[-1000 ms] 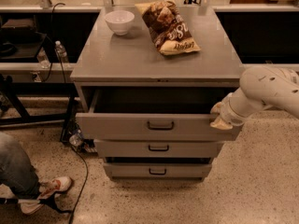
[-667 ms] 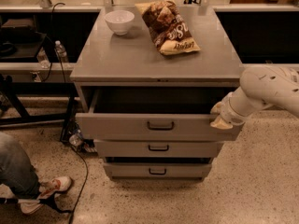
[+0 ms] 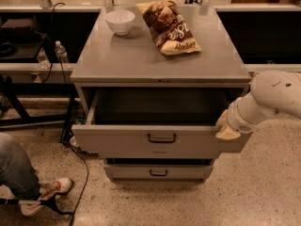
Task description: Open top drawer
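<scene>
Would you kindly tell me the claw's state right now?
Claw: at the right end of the top drawer front; open or closed cannot be told.

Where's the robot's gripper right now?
In the camera view, the gripper sits at the right end of the top drawer, which is pulled out below the cabinet top.

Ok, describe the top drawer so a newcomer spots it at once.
Find the grey metal cabinet carrying a white bowl and a chip bag. Right under its top is the top drawer, with the pincer at its right end. It stands pulled out further than the shallower drawer below.
</scene>
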Action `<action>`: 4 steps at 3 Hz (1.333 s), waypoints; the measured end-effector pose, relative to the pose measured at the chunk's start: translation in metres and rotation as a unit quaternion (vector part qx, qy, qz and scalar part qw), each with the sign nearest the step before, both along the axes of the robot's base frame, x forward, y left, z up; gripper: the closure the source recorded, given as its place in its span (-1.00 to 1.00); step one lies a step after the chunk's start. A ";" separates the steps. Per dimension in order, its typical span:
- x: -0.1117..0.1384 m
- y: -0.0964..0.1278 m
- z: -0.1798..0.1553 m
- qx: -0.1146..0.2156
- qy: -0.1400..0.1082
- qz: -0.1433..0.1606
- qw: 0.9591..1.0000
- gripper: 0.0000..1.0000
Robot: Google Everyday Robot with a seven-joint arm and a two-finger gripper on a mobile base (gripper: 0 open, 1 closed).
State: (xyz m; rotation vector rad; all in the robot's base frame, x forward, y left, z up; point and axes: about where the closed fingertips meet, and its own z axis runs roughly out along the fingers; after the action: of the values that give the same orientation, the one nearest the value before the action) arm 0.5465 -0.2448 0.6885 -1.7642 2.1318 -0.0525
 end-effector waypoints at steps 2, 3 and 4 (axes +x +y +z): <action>-0.046 -0.005 0.004 -0.011 -0.005 -0.005 1.000 1.00; -0.094 -0.006 0.006 -0.001 -0.009 -0.024 1.000 1.00; -0.094 -0.006 0.008 -0.001 -0.009 -0.024 1.000 1.00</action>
State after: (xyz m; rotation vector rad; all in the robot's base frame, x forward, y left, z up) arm 0.4524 -0.2512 0.6966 -1.7077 2.1614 -0.0819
